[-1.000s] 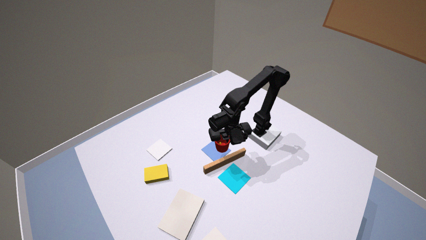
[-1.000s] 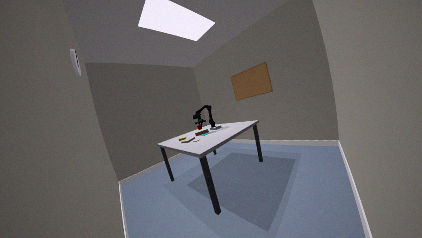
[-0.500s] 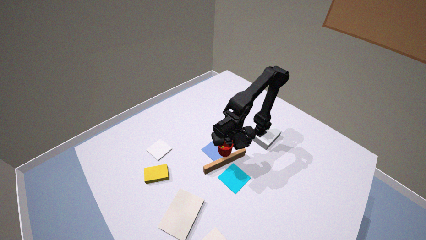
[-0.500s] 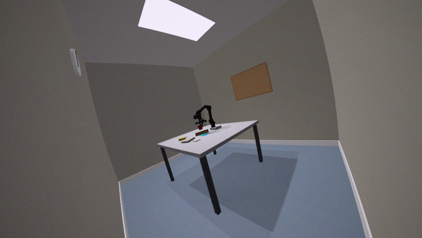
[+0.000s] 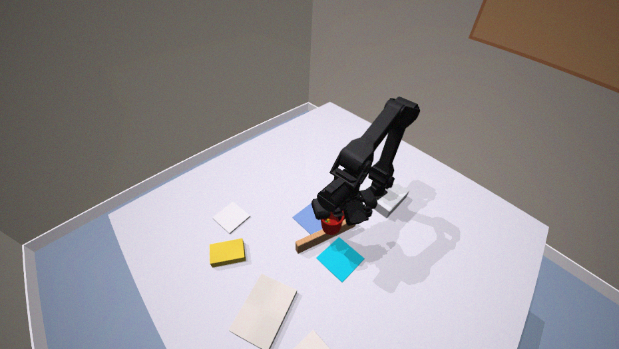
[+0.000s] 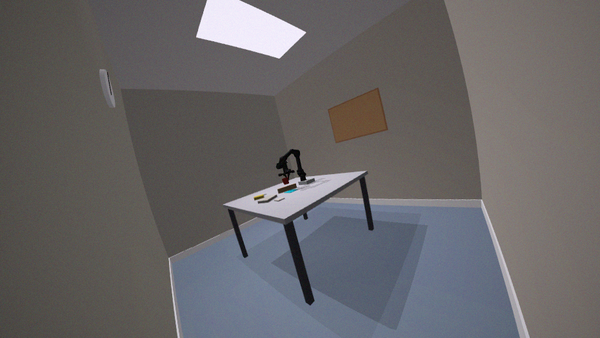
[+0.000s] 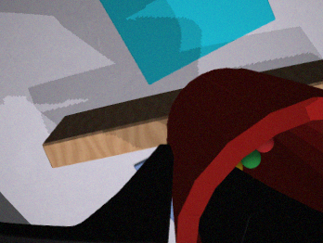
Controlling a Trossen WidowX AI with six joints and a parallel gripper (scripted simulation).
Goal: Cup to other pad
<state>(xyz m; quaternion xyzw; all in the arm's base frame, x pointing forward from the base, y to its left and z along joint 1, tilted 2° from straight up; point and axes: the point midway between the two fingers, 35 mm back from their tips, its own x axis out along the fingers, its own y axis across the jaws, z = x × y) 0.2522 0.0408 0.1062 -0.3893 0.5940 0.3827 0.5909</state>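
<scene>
The red cup (image 5: 331,227) (image 6: 285,180) (image 7: 215,93) hangs about upright in the air, over the wooden bar in the top view. My gripper (image 5: 335,214) (image 6: 286,177) is shut on the cup's wall. In the wrist view one black finger is outside the wall and black shows inside the cup too. A green marble (image 7: 251,159), a red marble (image 7: 265,145) and a bit of a yellow one show inside the cup. The blue pad (image 5: 305,216) lies behind the bar, partly hidden by arm and cup. The cyan pad (image 5: 341,264) (image 6: 290,191) (image 7: 227,28) lies on the bar's other side.
The wooden bar (image 5: 308,242) (image 6: 287,188) (image 7: 107,143) stands between the pads. A yellow block (image 5: 227,251) (image 6: 259,197), a white square (image 5: 231,217) and a large beige slab (image 5: 263,310) (image 6: 268,198) lie farther off. A grey-white block (image 5: 393,202) is at the arm's base.
</scene>
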